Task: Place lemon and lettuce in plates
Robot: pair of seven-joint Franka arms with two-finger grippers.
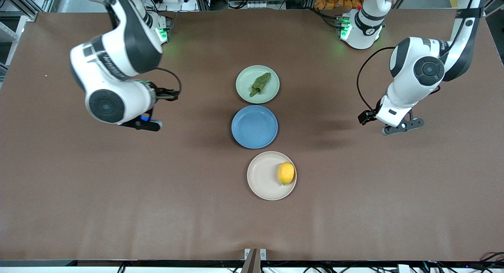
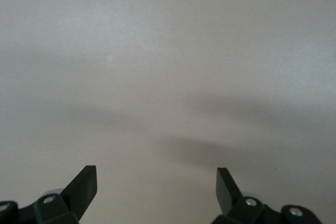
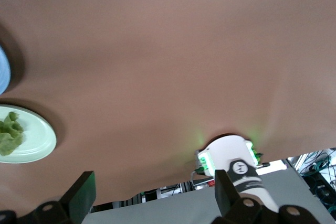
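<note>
Both jaws released, empty | left gripper [image 2: 156, 182], right gripper [image 3: 155, 190] over bare table | lettuce [image 1: 260, 84] on mint plate [image 1: 246, 92]: limp, pinch mid-leaf | lemon [image 1: 286, 173] on beige plate [image 1: 262, 178]: firm, rolls, grip across middle

Even overhead light, soft shadows.
Front view sharp; faint arm shadows on the table [image 1: 338, 210] beside the blue plate [image 1: 254, 127]. Left wrist view pale, washed, hazy.
</note>
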